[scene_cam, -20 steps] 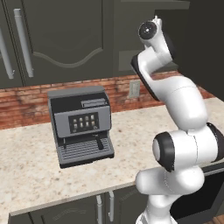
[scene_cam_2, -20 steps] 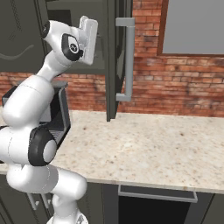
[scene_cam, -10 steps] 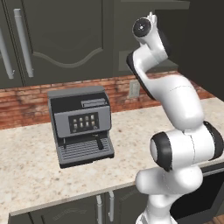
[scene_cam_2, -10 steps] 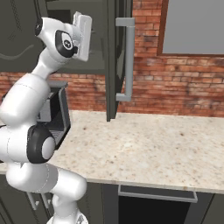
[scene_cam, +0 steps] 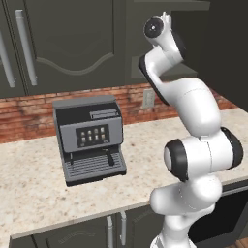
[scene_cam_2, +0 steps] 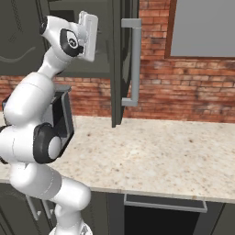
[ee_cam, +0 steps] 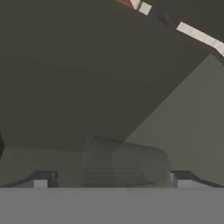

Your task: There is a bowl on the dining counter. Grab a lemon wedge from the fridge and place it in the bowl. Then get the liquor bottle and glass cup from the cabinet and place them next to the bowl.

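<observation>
Your gripper (ee_cam: 111, 179) stands spread wide, its fingertips (ee_cam: 41, 179) flanking the glass cup (ee_cam: 124, 162) inside the cabinet (ee_cam: 87, 78).

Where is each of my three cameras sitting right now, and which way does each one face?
Left base view: behind the arm on its left, facing the wall counter and coffee machine; the white arm rises at right.
Right base view: behind the arm on its right, facing the counter, brick wall and open cabinet door; the arm rises at left, hand raised into the cabinet.
Hand view: on the hand, looking into the dark cabinet at the glass cup between the open jaws of the gripper.
Both base views share the arm, counter and coffee machine.
</observation>
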Robot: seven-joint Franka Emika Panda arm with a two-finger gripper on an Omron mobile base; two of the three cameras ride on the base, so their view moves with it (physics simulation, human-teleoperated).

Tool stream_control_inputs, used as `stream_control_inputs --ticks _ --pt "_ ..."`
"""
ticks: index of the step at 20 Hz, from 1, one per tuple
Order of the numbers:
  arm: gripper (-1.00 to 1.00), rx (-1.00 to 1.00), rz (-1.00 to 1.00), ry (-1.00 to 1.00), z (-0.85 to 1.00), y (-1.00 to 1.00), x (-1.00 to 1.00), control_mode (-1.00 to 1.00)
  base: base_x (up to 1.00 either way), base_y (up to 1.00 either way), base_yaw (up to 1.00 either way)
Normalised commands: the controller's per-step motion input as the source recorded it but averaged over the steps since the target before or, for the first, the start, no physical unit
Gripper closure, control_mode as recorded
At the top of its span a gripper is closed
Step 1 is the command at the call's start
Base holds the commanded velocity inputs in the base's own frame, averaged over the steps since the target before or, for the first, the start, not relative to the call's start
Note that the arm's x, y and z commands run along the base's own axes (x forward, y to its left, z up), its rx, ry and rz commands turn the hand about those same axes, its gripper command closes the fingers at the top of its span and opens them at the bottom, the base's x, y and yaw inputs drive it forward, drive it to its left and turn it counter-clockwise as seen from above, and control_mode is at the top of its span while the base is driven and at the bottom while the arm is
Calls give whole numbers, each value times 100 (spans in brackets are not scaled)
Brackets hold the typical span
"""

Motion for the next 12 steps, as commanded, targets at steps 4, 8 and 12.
stream_control_inputs --ticks 4,8,12 --pt "-100 0 -3 0 0 0 18 -100 0 0 0" --pt "-100 0 -5 0 -4 0 10 -100 0 0 0" --pt "-100 1 -5 3 -17 0 6 -100 0 0 0"
